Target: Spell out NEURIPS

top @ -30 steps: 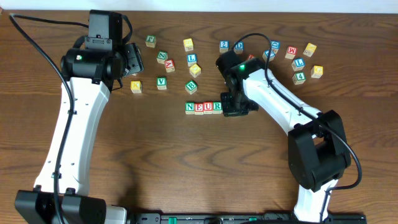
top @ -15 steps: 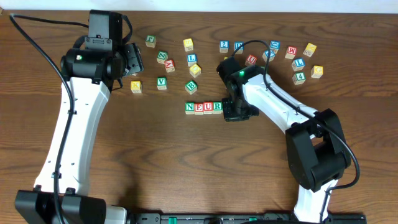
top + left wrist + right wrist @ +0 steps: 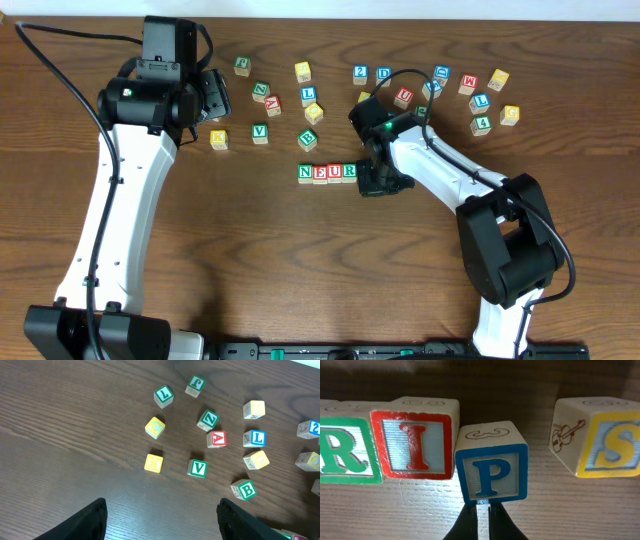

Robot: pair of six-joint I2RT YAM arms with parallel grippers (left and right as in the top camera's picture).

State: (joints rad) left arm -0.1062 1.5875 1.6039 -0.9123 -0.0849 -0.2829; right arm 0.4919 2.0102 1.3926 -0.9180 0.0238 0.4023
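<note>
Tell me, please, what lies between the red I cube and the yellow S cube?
The blue P cube, close beside the red I cube, then bare table before the yellow S cube, in the right wrist view.

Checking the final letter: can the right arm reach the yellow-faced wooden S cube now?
Probably yes: the S cube stands free, apart from the blue-lettered wooden P cube at the shut right gripper.

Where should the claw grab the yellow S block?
Pinch two opposite side faces, coming down from above: the yellow S block stands clear of the P block, leaving room to reach in. It looks slightly turned, so twist to match.
</note>
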